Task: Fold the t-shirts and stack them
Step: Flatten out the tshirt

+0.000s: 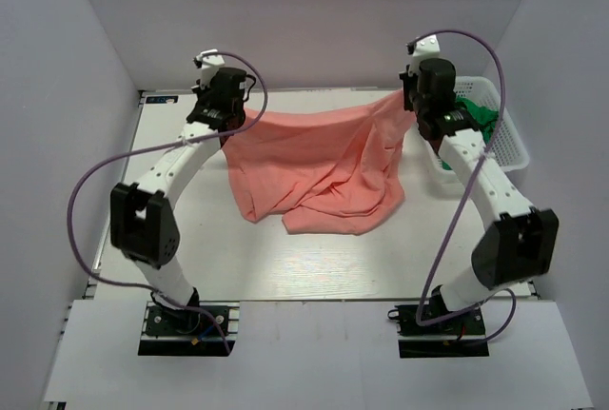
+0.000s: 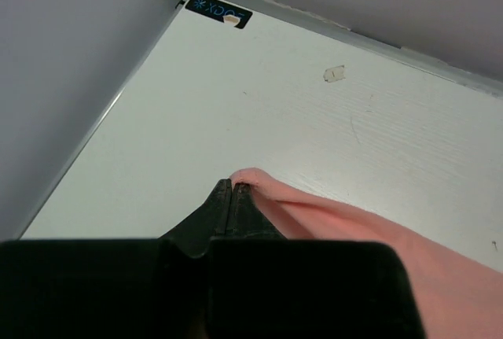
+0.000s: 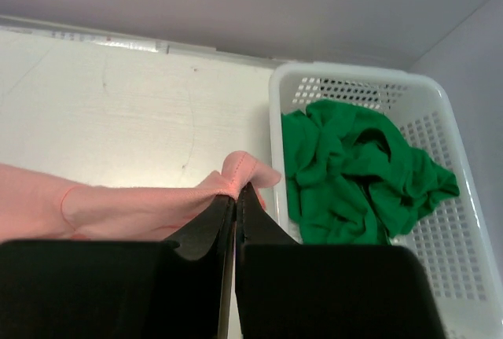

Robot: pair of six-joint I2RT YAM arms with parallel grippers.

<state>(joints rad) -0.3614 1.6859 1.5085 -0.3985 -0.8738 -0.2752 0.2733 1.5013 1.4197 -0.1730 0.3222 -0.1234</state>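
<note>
A salmon-pink t-shirt (image 1: 319, 167) hangs stretched between both arms over the far half of the table, its lower part crumpled on the white surface. My left gripper (image 1: 225, 117) is shut on the shirt's left corner (image 2: 255, 178); its jaws (image 2: 231, 189) pinch the cloth's edge. At the far right, my right gripper (image 1: 419, 104) is shut on the opposite corner (image 3: 244, 172), the hem poking up above the closed fingertips (image 3: 236, 194). A bright green t-shirt (image 3: 354, 174) lies bunched in the white basket (image 3: 440, 130), also seen in the top view as green cloth (image 1: 476, 113).
The white lattice basket (image 1: 511, 139) stands at the table's far right edge, beside the right arm. Grey walls close in the table on the back and both sides. A small label (image 2: 219, 10) marks the far left corner.
</note>
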